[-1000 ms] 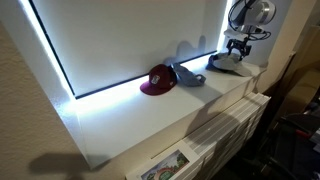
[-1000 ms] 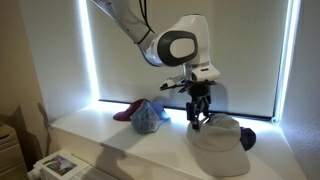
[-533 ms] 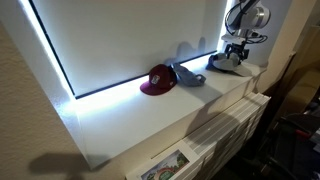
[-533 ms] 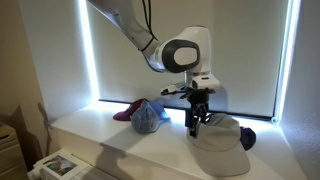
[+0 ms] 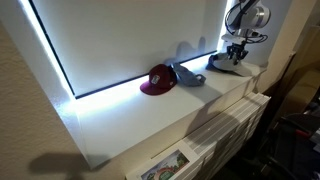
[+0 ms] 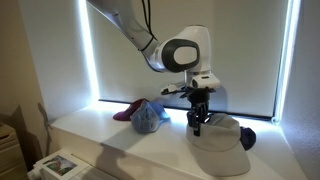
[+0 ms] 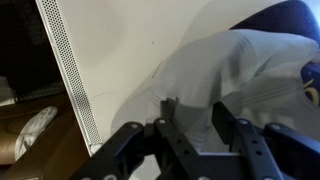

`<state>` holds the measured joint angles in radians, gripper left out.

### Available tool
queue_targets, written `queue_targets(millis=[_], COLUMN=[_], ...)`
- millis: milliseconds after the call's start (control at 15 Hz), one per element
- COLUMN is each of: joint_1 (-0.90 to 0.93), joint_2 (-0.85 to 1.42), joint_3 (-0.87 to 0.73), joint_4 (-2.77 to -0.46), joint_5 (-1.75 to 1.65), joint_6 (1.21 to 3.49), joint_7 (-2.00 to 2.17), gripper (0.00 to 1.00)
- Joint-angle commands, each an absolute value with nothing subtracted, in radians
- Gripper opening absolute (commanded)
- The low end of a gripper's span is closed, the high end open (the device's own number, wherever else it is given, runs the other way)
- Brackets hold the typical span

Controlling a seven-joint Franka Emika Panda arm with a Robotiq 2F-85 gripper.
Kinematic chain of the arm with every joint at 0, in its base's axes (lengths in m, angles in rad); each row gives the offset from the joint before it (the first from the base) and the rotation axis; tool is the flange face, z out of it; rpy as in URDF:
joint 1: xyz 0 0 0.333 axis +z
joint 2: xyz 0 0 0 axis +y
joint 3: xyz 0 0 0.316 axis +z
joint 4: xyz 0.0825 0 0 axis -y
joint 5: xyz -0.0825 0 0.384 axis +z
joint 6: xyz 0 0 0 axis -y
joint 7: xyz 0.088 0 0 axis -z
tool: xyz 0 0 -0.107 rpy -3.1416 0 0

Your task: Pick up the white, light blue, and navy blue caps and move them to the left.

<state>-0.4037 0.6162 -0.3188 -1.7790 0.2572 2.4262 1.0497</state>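
On the white ledge [image 6: 110, 140] below the drawn blind [image 5: 130, 40], four caps are laid out in a row. At one end a maroon cap [image 5: 157, 80] is seen, and the light blue cap [image 6: 150, 117] is set right against it, the two touching in both exterior views. Well apart from that pair the white cap [image 6: 220, 140] is found, crown up on the ledge. The navy blue cap [image 6: 248, 140] is tucked just behind it, and its navy brim and part of its gold emblem can be made out.

The gripper [image 6: 197, 125] is pointed straight down at the near rim of the white cap. In the wrist view the gripper [image 7: 197, 120] is shown with its jaws spread. The two dark fingers [image 7: 170, 118] are parted, and the pale edge of the white cap [image 7: 250, 70] is caught in the gap between them. Whether the pads are pressed onto the fabric cannot be told. Nothing is lifted: all three task caps are rested on the ledge. In an exterior view the gripper [image 5: 236, 58] is seen low over the white cap [image 5: 230, 66], at the arm's end of the row.
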Motion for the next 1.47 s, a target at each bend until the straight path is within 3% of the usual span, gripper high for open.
queue_targets(millis=[0, 200, 533, 1000, 1267, 1400], joint_1=[-0.373, -0.313, -0.043, 0.376, 0.503, 0.519], joint_2=[0.626, 0.598, 0.563, 0.601, 0.487, 0.396], joint_3=[-0.354, -0.407, -0.611, -0.909, -0.949, -0.888], joint_4=[-1.782, -1.799, -1.805, -1.720, -1.745, -1.756], joint_5=[0.251, 0.198, -0.094, -0.607, -0.888, -1.014], joint_6=[2.448, 2.517, 2.661, 2.632, 2.691, 2.694], joint_7=[1.086, 1.171, 1.497, 1.979, 2.080, 2.066], gripper=[0.19, 0.00, 0.01, 0.01, 0.01, 0.01])
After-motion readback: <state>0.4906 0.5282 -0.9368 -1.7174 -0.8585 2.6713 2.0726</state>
